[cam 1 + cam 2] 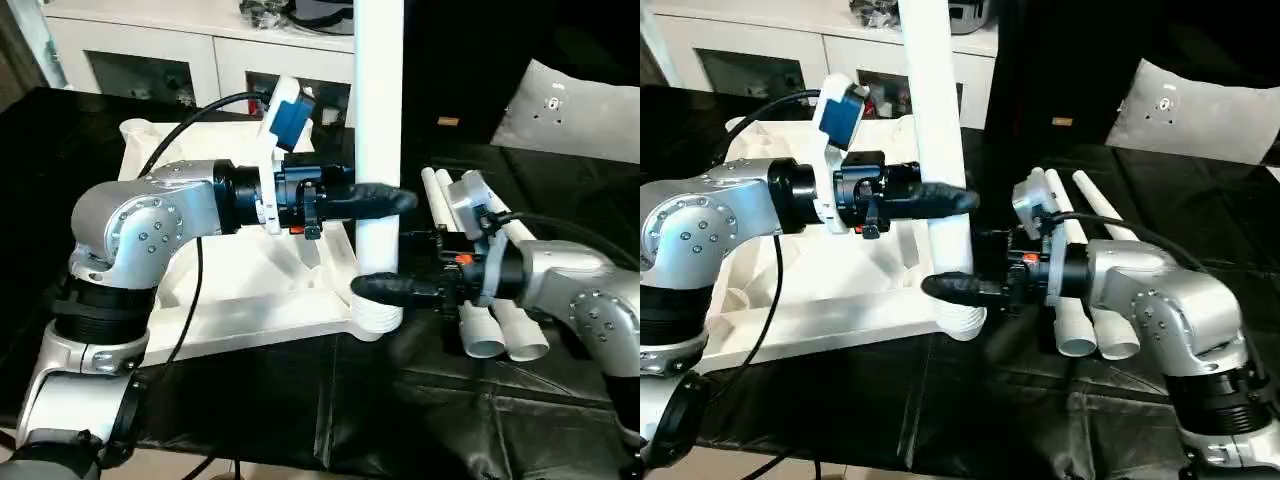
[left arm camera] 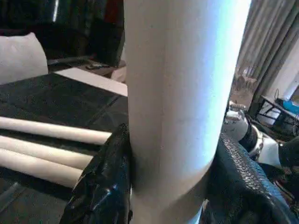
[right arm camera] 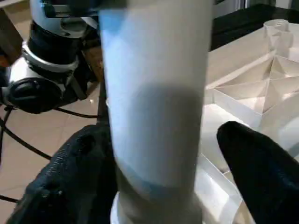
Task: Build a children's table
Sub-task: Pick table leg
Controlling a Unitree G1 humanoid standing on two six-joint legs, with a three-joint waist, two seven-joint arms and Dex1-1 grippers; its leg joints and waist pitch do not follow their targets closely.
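Holding one leg (image 1: pixel 378 120) upright over the near corner socket (image 1: pixel 377 310) of the upturned top (image 1: pixel 250 290), I have the left gripper (image 1: pixel 385 200) pinching it higher up and the right gripper (image 1: pixel 385 290) closing on it just above the socket. I judge this the first leg going in; three more legs (image 1: pixel 490 300) lie beside the top on the black cloth (image 1: pixel 400 420). How deep the leg sits I cannot tell: the right fingers (image 3: pixel 70 177) hide the joint, and its top is cut off.
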